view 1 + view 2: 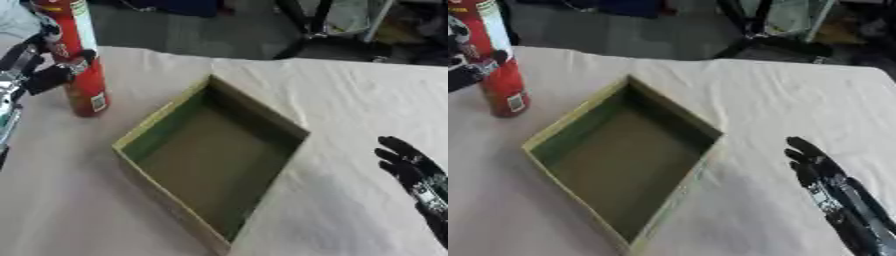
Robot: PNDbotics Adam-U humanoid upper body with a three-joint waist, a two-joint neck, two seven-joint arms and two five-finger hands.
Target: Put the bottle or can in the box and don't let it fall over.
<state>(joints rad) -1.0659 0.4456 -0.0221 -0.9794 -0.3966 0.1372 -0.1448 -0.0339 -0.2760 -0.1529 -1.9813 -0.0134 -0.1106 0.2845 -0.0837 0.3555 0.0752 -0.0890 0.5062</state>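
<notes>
I have my left hand (pixel 39 70) at the upper left, its fingers curled round a tall red can (pixel 80 60) that stands upright on the surface (pixel 350 100), which is covered with a pale cloth. The can's base rests on the cloth, just beside the far left corner of the box (pixel 210 155) and outside it. The box is shallow and open-topped, with green inner walls and a dull brown floor, and it sits askew in the middle of my view with nothing inside. My right hand (pixel 820 170) lies at the lower right, well apart from the box, fingers straight and pointing level, to the far left, holding nothing.
</notes>
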